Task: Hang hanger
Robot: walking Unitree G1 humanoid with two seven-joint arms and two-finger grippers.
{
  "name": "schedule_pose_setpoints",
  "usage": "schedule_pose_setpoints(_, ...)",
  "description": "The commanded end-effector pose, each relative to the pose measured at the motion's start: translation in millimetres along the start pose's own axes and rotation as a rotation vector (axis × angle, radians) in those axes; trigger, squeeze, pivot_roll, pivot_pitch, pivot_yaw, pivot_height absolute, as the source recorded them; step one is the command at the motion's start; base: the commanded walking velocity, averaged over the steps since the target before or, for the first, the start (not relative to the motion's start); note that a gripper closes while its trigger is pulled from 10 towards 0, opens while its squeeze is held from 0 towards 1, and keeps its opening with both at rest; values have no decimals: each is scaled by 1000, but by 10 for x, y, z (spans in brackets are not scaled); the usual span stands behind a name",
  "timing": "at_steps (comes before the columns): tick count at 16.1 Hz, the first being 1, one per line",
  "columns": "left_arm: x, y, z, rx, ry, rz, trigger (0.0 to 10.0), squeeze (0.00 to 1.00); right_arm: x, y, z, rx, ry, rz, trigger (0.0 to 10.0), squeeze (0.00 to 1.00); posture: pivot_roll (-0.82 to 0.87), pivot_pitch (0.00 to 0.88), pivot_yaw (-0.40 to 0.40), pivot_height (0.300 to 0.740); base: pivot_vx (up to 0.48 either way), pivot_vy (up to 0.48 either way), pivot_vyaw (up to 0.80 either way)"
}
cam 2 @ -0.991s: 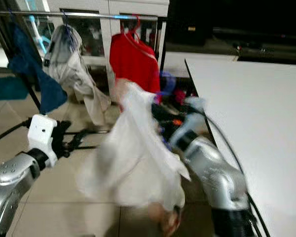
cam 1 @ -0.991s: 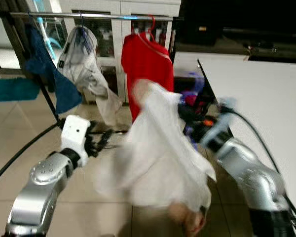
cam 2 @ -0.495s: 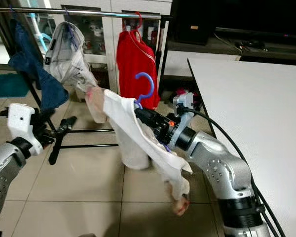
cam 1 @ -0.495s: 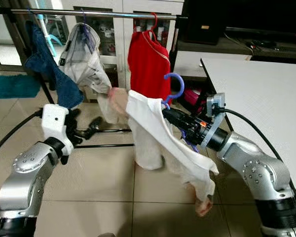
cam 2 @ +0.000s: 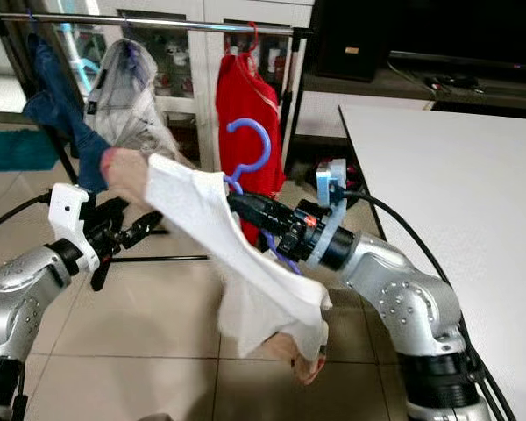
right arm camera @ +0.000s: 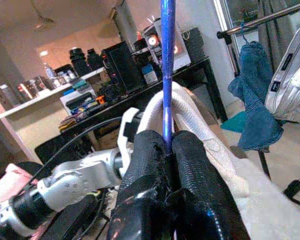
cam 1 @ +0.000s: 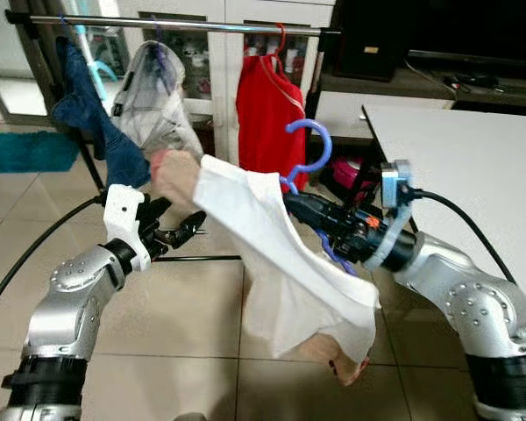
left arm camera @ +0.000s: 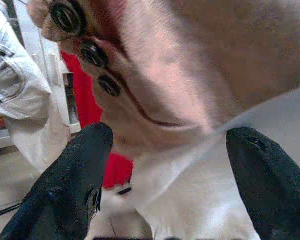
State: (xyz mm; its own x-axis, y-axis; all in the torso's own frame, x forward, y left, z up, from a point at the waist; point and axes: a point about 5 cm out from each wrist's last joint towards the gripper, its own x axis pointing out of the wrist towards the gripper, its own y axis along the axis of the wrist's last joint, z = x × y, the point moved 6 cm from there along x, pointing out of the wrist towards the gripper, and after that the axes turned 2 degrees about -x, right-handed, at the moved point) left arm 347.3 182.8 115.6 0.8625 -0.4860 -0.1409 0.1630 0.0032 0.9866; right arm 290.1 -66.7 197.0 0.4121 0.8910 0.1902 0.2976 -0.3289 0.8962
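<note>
- table (cam 1: 473,167): white top, on the robot's right, past the right arm.
- rail (cam 1: 175,24): horizontal metal bar across the top of the head views, on a black stand. hanging from it, robot's left to right: blue garment (cam 1: 92,123), grey-white garment (cam 1: 153,105), red garment (cam 1: 267,118) on a red hanger.
- white garment (cam 1: 280,263): draped over the purple hanger, spread from a pinkish cuff near the left gripper down to a second cuff well above the floor.
- right gripper (cam 1: 300,206): raised in front of the robot, below the rail. fingers pressed together on the hanger's stem, pinching it, as the right wrist view shows.
- left gripper (cam 1: 182,232): raised just beside the garment's upper cuff. fingers spread apart; in the left wrist view cloth lies between and beyond them, and contact cannot be told.
- hanger (cam 1: 311,149): purple, hook upright and free, in front of the red garment, below the rail and not on it.
</note>
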Motion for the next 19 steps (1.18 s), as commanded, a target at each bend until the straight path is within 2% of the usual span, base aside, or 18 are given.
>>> schedule_pose_setpoints(1,26,73,2,32,-15,21,5765,0,-31,78,-73,-9,35,17,10000,0,-47,0,-16,740,0,0,0)
schedule_pose_setpoints(2,28,91,0,38,-16,30,4824,0,-41,76,-76,-7,36,17,10000,0,-47,0,-16,740,0,0,0)
schedule_pose_setpoints(4,35,121,31,57,-39,48,784,0,-80,73,-45,-2,14,17,10000,0,-51,0,-9,740,0,0,0)
schedule_pose_setpoints(5,36,117,59,59,-56,55,0,0,-91,63,-24,-1,2,14,10000,0,-51,0,-9,740,0,0,0)
schedule_pose_setpoints(9,39,23,80,53,-64,41,0,0,-83,57,41,3,-22,11,10000,0,-40,0,-15,740,0,0,0)
schedule_pose_setpoints(14,37,38,-3,57,-22,64,0,0,-68,66,48,8,-18,17,10000,0,-36,0,-22,740,0,0,0)
schedule_pose_setpoints(19,26,78,-122,25,42,98,0,0,-78,49,48,7,-31,17,10000,0,-41,0,-15,740,0,0,0)
